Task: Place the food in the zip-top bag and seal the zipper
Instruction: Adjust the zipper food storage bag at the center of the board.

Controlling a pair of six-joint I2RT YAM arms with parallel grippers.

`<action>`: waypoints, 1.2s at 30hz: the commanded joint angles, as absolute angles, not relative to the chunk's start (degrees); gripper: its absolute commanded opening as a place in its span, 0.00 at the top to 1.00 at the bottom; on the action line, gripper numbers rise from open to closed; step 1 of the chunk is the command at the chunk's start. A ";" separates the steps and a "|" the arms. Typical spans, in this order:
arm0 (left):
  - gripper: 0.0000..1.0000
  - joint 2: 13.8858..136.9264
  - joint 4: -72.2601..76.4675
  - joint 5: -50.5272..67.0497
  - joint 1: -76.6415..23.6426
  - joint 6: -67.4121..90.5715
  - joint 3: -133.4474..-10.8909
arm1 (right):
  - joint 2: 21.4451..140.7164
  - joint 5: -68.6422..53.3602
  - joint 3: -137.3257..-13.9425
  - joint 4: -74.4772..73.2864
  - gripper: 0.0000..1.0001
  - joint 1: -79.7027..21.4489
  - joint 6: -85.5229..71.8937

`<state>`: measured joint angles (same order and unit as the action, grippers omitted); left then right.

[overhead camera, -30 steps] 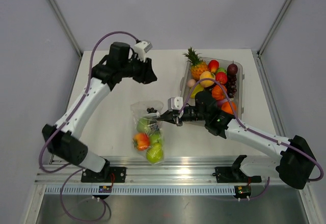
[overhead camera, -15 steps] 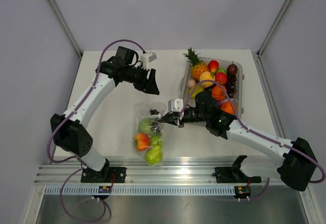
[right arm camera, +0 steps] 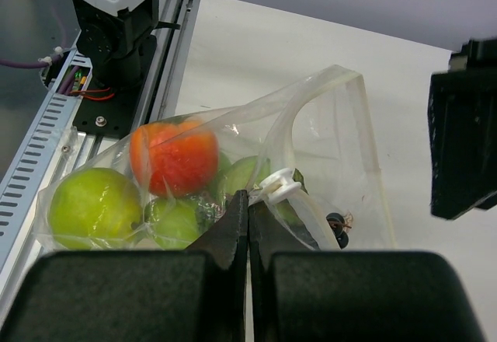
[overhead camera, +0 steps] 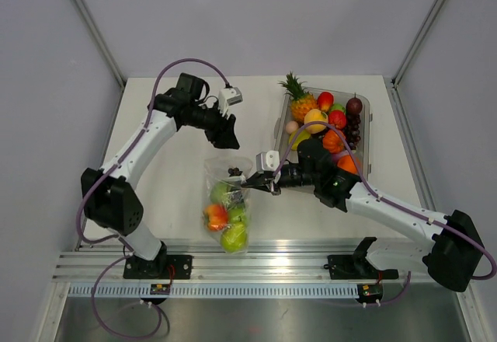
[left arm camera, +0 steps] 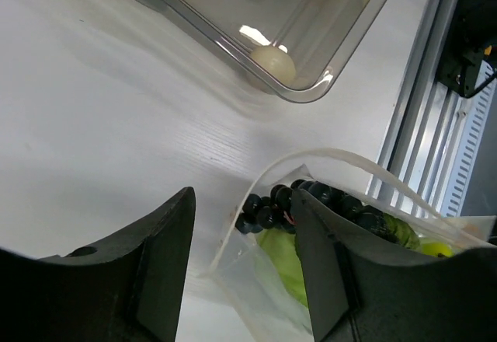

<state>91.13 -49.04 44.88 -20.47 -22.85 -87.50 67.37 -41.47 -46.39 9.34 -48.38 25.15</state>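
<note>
Right wrist: right hand [right arm camera: 247,199] clamps bag [right arm camera: 335,116] rim, likely to prop mouth for loading. Left hand [left arm camera: 242,202] above bag, fingers spread, empty; grapes [left arm camera: 268,204] inside.

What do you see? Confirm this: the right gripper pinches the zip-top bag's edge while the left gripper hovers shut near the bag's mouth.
The left gripper is open, not shut: the left wrist view shows its jaws apart, gripping nothing. The rest stands: the right gripper pinches the edge of the zip-top bag.
</note>
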 commanded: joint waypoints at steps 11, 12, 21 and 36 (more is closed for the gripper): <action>0.47 99.32 -57.66 57.83 -20.48 -34.36 -89.30 | 67.41 -43.33 -50.45 9.49 1.00 -48.78 26.63; 0.47 99.32 -57.57 58.27 -20.57 -34.37 -89.12 | 67.50 -43.33 -50.45 9.75 1.00 -48.87 26.46; 0.47 100.46 -56.61 57.40 -21.53 -34.11 -85.87 | 67.15 -43.24 -50.36 9.67 1.00 -48.78 26.37; 0.89 101.51 -56.16 55.64 -23.38 -32.26 -84.55 | 65.39 -41.57 -49.57 9.67 1.00 -48.78 26.89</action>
<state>101.14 -56.90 55.11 -22.59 -31.48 -84.71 67.51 -41.56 -47.35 7.31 -48.38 25.78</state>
